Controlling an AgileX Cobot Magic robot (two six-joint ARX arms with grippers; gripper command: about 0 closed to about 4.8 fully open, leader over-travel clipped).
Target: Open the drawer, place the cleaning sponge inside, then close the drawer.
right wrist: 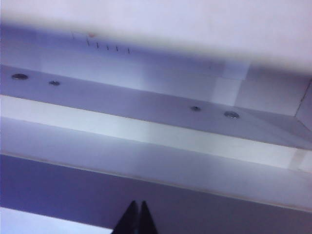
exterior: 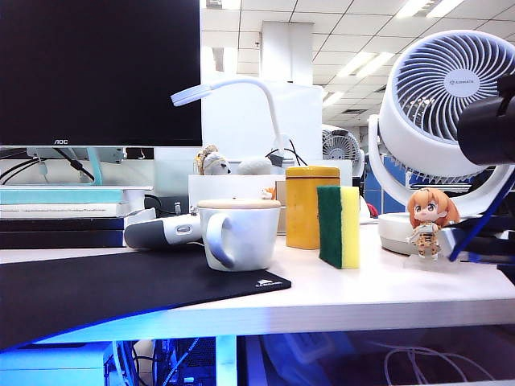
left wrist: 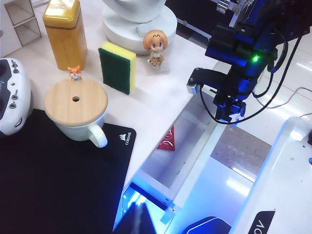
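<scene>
Right arm (left wrist: 243,44): black housings, blocky links, one green LED lit on the body, blue glow along edges. Loose black cables looped off the wrist. Right gripper (right wrist: 136,217): two thin dark pointed fingers (right wrist: 130,218), tips pressed together. Exterior view: black cylindrical segment plus blue-lit strut. Left gripper (left wrist: 141,222): only a dark fingers' tip at frame edge, blue-tinted.

Drawer (left wrist: 195,146) stood pulled out at lower centre, its cavity unobstructed from above. Right gripper (right wrist: 136,218), jaws pressed together, sat in front of desk edge, at the open drawer's front. Cleaning sponge (left wrist: 117,67) hemmed by tin (left wrist: 65,34), figurine (left wrist: 156,46), mug (left wrist: 78,111).
</scene>
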